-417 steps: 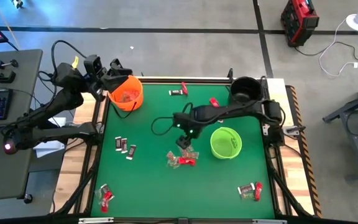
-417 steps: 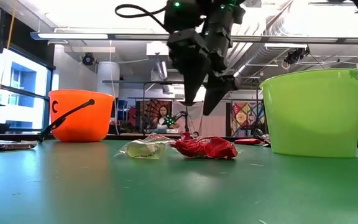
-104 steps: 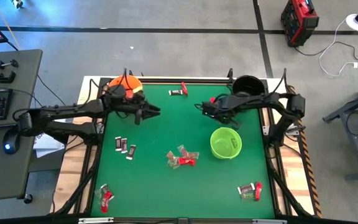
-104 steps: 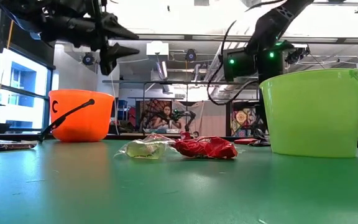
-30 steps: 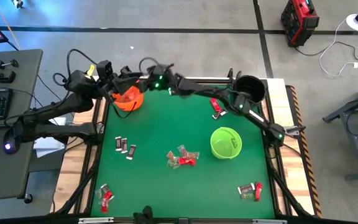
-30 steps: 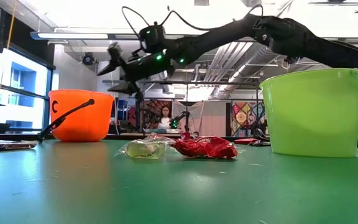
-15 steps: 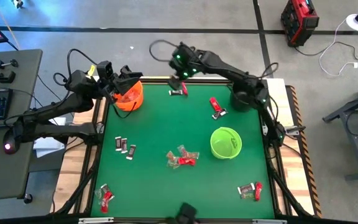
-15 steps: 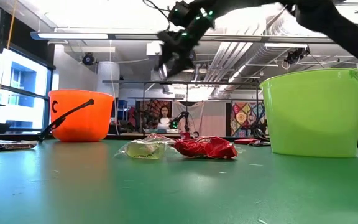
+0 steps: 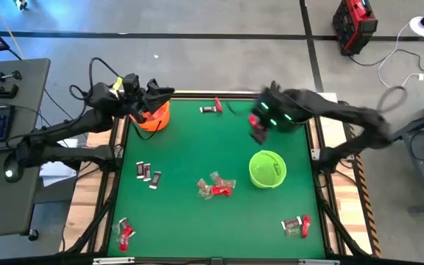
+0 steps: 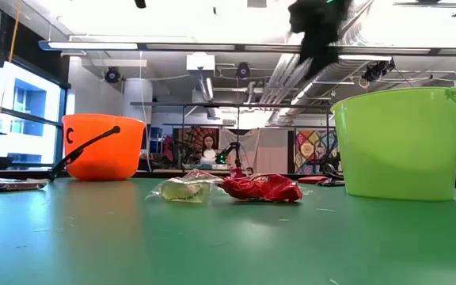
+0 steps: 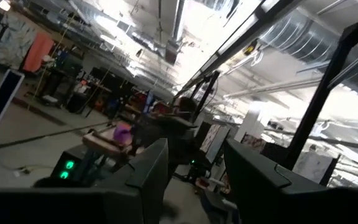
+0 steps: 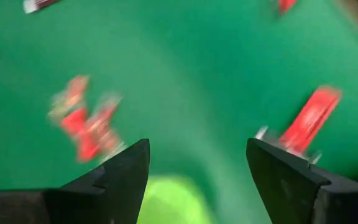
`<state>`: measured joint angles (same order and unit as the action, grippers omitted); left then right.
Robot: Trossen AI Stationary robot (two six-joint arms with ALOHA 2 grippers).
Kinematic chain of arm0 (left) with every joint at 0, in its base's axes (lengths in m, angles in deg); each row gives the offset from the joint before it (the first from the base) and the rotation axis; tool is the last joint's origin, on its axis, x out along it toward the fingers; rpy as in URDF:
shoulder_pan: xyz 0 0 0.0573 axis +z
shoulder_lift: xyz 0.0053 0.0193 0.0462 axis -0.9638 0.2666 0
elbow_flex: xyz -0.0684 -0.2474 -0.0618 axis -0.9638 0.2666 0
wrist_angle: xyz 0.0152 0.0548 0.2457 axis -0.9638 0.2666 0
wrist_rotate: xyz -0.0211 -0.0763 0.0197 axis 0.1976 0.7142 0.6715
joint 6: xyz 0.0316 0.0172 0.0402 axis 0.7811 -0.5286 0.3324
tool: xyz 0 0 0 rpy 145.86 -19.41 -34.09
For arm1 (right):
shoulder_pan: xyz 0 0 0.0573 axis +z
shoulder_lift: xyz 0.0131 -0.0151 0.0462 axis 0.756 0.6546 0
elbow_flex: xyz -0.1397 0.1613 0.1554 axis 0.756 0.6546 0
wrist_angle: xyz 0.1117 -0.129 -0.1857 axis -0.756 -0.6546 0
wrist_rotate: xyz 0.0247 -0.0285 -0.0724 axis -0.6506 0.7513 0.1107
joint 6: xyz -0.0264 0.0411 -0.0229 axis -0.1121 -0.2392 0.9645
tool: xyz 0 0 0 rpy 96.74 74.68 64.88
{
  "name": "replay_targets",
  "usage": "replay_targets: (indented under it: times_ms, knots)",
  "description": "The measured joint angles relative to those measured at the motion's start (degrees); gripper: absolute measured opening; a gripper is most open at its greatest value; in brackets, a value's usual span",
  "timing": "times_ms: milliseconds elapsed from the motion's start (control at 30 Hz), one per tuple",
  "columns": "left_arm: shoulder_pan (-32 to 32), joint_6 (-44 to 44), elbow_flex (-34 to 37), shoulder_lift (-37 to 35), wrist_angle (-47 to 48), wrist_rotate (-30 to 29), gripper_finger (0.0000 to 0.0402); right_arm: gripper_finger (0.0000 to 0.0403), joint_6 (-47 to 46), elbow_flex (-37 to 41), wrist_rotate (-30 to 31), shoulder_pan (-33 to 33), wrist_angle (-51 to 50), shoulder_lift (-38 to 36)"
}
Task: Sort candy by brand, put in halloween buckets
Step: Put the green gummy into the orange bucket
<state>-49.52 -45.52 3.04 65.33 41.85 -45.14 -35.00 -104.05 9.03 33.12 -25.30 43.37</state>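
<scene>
High view: the right gripper (image 9: 257, 129) is now hanging blurred over the back right of the green worktop (image 9: 190, 162), just above the red candy (image 9: 255, 122) beside the black bucket (image 9: 293, 118); half a second ago it was farther back-left, near the small dark candy (image 9: 210, 110) at the rear edge. Its jaws are standing wide apart with nothing between them, and the right wrist view is showing green felt, a red wrapper (image 12: 309, 118) and the lime green bucket (image 12: 166, 202) past its fingers (image 12: 120, 177). The left gripper (image 9: 162, 93) is staying raised over the orange bucket (image 9: 153, 116) at the back left corner, pointing out toward the room; its jaws are parted and nothing is showing between them. The lime green bucket (image 9: 267, 168) is sitting right of centre. The mixed pile of red and clear candies (image 9: 216, 186) is lying unmoved at centre, dark-wrapped candies (image 9: 148, 174) to its left, and more candy at the front left (image 9: 124, 232) and front right (image 9: 297, 225) corners.
</scene>
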Motion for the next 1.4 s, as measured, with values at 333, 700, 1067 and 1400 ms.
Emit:
replay_targets:
  times_ms: [333,700,1067,1400]
  knots:
    - [0.1,1.2,0.0,4.8,0.4,-0.5,0.0146,0.0261,-47.4,17.7,-1.1,38.1,0.9,-19.1]
    - [0.1,-1.3,0.0,9.1,0.4,-0.5,0.0146,0.0261,-51.6,19.4,-4.9,64.5,10.4,-0.2]
    - [0.0,-1.3,0.0,9.3,0.3,-0.4,0.0146,0.0261,-49.4,19.4,-7.1,71.2,20.1,17.5]
    - [0.0,-3.3,0.0,9.3,0.4,-0.4,0.0146,0.0261,-50.1,19.3,-2.7,70.7,18.7,21.2]
